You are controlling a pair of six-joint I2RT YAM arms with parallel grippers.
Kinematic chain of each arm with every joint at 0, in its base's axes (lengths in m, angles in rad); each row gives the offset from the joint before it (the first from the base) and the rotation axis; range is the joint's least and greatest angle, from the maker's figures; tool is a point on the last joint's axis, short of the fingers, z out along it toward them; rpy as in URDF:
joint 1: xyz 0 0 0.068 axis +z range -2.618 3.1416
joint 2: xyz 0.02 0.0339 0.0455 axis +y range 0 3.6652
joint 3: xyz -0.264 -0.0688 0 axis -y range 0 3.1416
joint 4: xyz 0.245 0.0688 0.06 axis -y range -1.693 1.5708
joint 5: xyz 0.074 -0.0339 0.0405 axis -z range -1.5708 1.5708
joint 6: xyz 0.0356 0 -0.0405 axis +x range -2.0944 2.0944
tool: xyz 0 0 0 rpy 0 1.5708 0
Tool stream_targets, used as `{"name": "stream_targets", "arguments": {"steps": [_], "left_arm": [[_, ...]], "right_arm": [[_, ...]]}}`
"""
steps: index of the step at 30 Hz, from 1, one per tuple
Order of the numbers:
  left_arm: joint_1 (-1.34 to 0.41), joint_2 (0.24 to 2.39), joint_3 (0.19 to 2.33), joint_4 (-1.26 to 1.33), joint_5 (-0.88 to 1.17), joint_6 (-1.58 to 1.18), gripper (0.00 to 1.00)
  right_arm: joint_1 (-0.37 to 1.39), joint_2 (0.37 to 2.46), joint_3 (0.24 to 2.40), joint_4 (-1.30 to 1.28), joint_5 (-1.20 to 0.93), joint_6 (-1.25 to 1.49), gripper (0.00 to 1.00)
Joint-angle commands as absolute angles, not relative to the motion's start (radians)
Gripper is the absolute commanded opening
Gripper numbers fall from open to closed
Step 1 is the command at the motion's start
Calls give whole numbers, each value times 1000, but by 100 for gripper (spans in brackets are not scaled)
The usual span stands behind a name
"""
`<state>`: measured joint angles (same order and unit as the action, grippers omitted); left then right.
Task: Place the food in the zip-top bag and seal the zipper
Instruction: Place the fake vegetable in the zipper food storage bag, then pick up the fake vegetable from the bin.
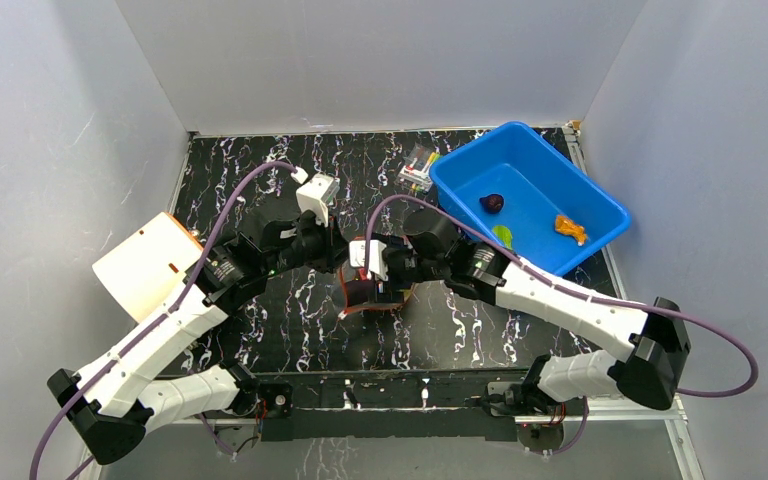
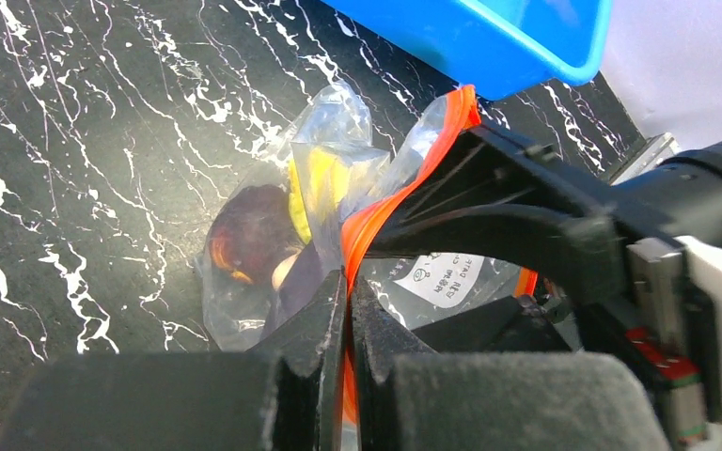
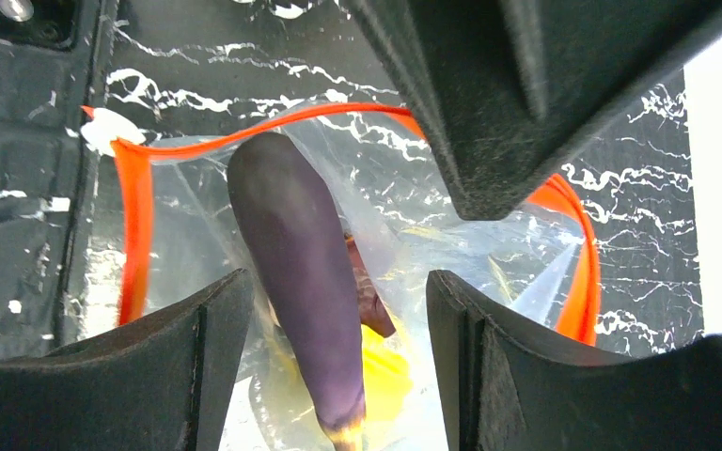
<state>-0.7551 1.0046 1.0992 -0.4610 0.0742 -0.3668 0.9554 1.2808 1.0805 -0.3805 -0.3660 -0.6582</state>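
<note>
Black white-veined table point(image 1: 300, 330) before me, blue bin point(image 1: 535, 170) far right, stick packet point(image 1: 417, 167) just beside it, bag point(image 2: 338, 117) mid-table, tan box point(image 1: 145, 262) at left.

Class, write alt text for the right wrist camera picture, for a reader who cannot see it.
A dark purple eggplant lies in the open mouth of a clear zip-top bag, between the parted fingers of the right gripper. The red-orange zipper loops open around it, and a yellow piece shows beneath, all held above a black marbled table.
</note>
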Motion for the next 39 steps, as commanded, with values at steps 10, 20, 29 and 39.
{"name": "stream_targets", "arguments": {"steps": [10,20,29,39], "left_arm": [[-751,986,1104,-458,-116,-328,0],[-752,998,1180,-432,-215,-272,0],[-752,1033,1283,-459,-406,-176,0],[-752,1020,1170,-456,-353,-213,0]], "right_arm": [[957,1040,1046,7,-507,-229,57],[957,997,1155,-66,39,15,73],[915,1128,1259,-219,353,55,75],[554,1239,1315,-326,201,248,69]]}}
